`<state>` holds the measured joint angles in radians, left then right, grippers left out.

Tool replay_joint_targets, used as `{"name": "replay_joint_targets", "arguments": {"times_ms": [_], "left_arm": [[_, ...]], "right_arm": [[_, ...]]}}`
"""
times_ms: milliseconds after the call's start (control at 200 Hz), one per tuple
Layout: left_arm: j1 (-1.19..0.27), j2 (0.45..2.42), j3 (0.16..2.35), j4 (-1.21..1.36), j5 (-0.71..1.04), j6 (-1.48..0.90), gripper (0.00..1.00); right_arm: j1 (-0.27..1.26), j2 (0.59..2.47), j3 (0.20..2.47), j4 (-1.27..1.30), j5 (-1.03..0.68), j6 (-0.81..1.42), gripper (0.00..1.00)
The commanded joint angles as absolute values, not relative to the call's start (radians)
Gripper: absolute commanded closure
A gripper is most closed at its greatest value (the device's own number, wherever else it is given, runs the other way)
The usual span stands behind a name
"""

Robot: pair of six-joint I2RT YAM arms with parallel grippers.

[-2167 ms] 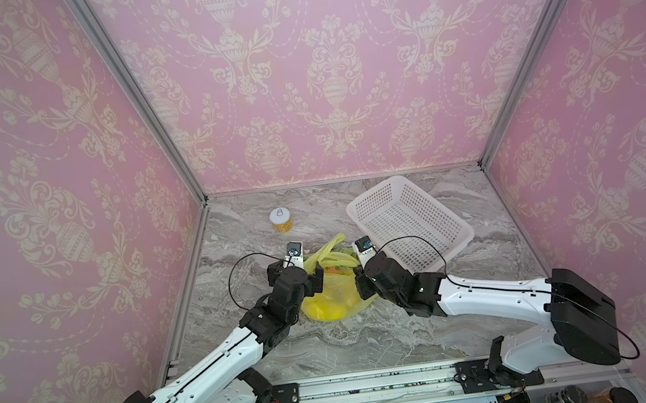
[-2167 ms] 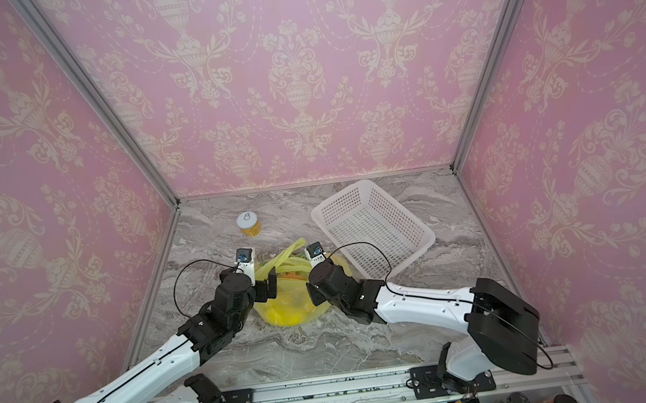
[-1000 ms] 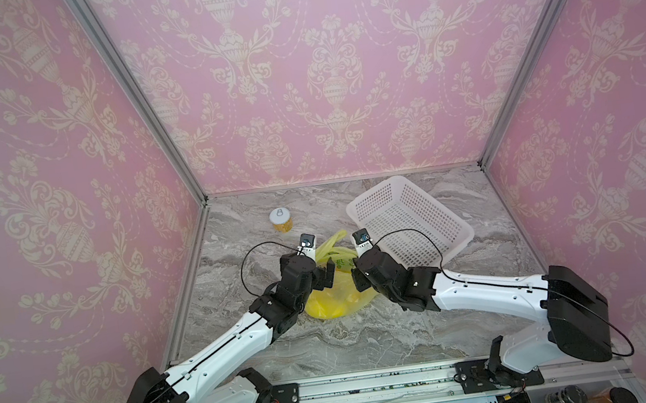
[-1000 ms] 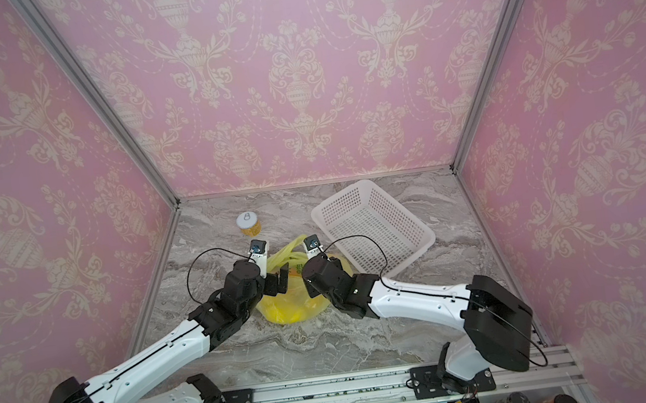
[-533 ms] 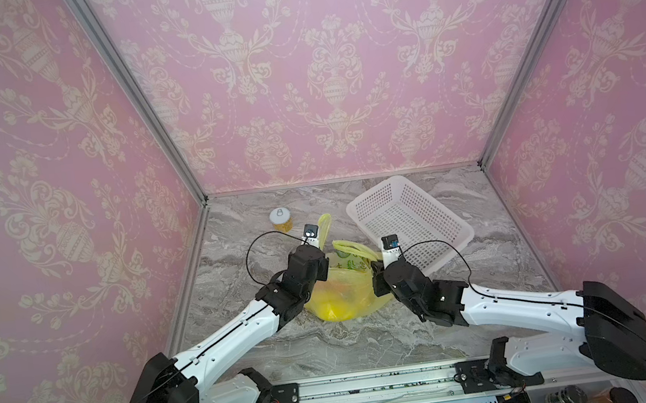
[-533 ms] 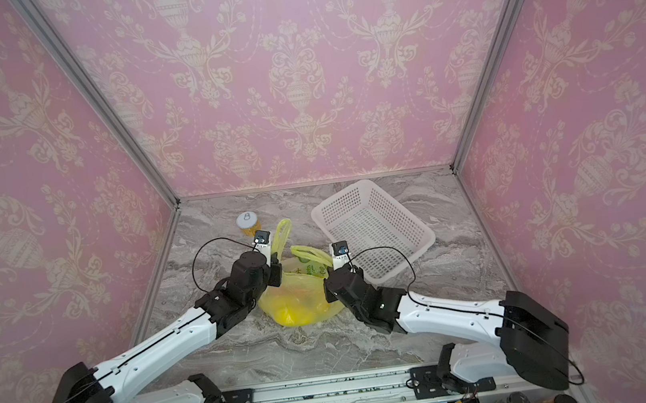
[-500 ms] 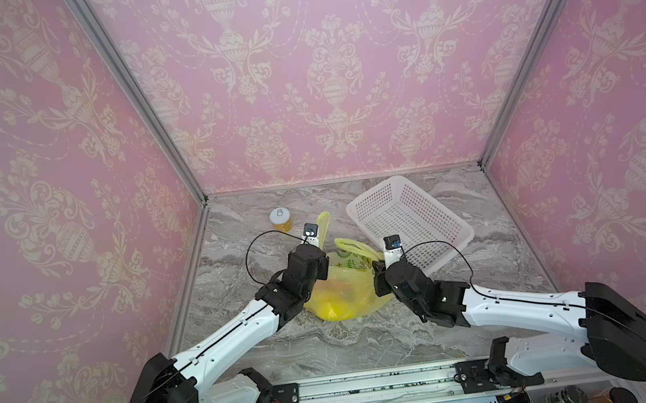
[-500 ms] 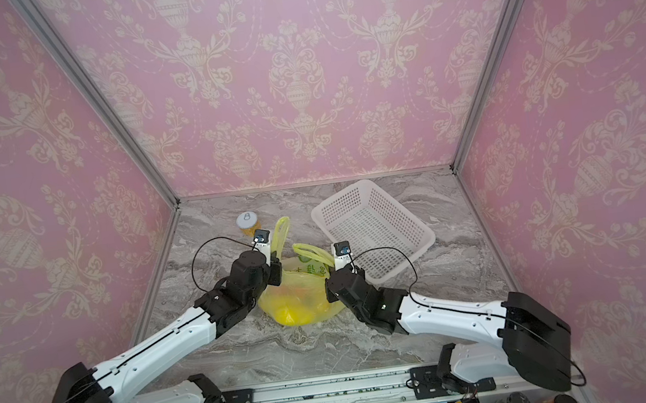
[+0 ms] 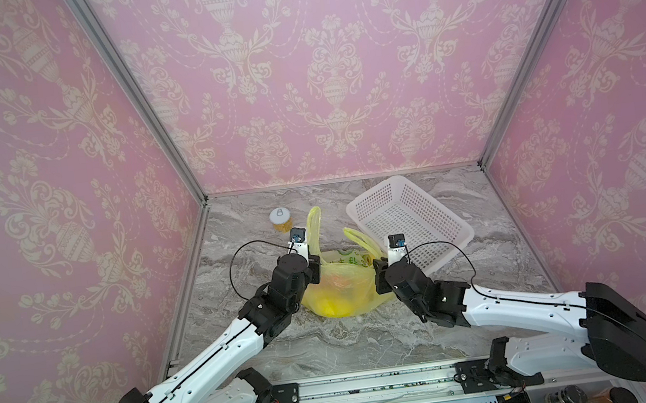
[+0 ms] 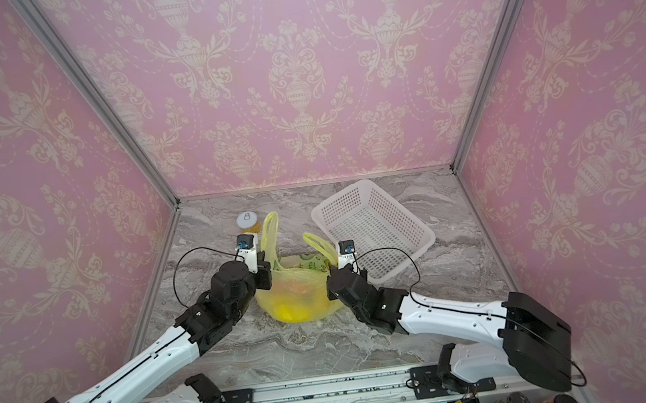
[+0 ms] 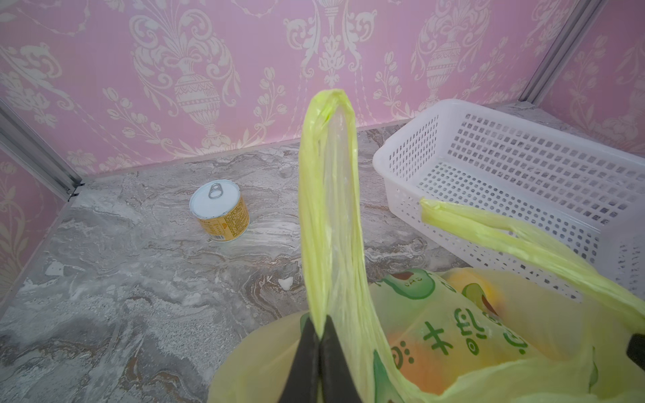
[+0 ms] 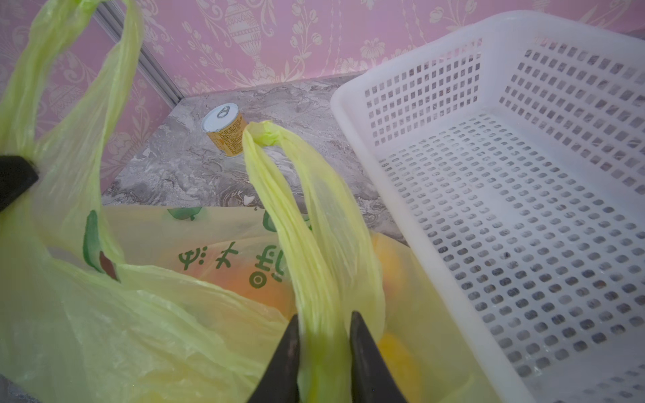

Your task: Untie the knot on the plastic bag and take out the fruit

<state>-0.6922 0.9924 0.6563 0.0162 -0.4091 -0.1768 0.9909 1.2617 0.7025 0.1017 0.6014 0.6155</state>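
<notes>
Marble table [image 9: 355, 345]; bag [image 9: 340, 288], basket [image 9: 412, 225], can [image 9: 281, 220].

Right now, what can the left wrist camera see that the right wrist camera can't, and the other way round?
Only the left wrist view shows the left gripper with its jaws pinched shut on one handle.

Only the right wrist view shows the right gripper with its jaws on either side of the other handle, and most of the basket floor.

Both show the bag, orange fruit inside it, the can and the basket. No knot shows in either.
</notes>
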Motion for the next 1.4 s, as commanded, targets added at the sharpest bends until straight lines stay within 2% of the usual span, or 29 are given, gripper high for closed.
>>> {"name": "replay_joint_targets", "arguments": {"times_ms": [0,220,390,460,595,726,811,1036,1116,1256,1396], "left_arm": [[-0.696,0.967,0.628,0.02,-0.416,-0.192,0.94],[-0.695,0.944,0.627,-0.082,-0.581,-0.265,0.94],[-0.691,0.882,0.65,-0.201,-0.661,-0.338,0.85],[-0.689,0.857,0.678,-0.258,-0.701,-0.362,0.75],[-0.676,0.826,0.783,-0.326,-0.724,-0.363,0.49],[-0.672,0.866,0.946,-0.356,-0.629,-0.284,0.29],[-0.671,0.938,1.062,-0.343,-0.52,-0.198,0.21],[-0.67,1.242,1.321,-0.319,-0.086,-0.055,0.27],[-0.646,1.36,1.393,-0.344,-0.13,-0.041,0.26],[-0.538,1.574,1.576,-0.525,-0.17,-0.051,0.31],[-0.492,1.663,1.592,-0.584,-0.155,-0.035,0.3]], "right_arm": [[0.996,1.27,0.745,0.045,0.631,0.637,0.88],[0.996,1.169,0.668,0.102,0.624,0.649,0.97],[0.997,1.08,0.565,0.202,0.615,0.66,1.0],[0.997,1.053,0.532,0.222,0.604,0.665,1.0],[0.997,1.028,0.507,0.222,0.57,0.673,1.0],[0.999,1.013,0.484,0.233,0.527,0.684,1.0],[1.0,1.008,0.473,0.239,0.51,0.69,1.0],[1.003,0.993,0.454,0.248,0.477,0.699,1.0],[1.005,0.985,0.453,0.246,0.466,0.695,1.0],[1.006,0.952,0.421,0.294,0.451,0.671,1.0],[1.006,0.912,0.362,0.419,0.402,0.611,1.0]]}}
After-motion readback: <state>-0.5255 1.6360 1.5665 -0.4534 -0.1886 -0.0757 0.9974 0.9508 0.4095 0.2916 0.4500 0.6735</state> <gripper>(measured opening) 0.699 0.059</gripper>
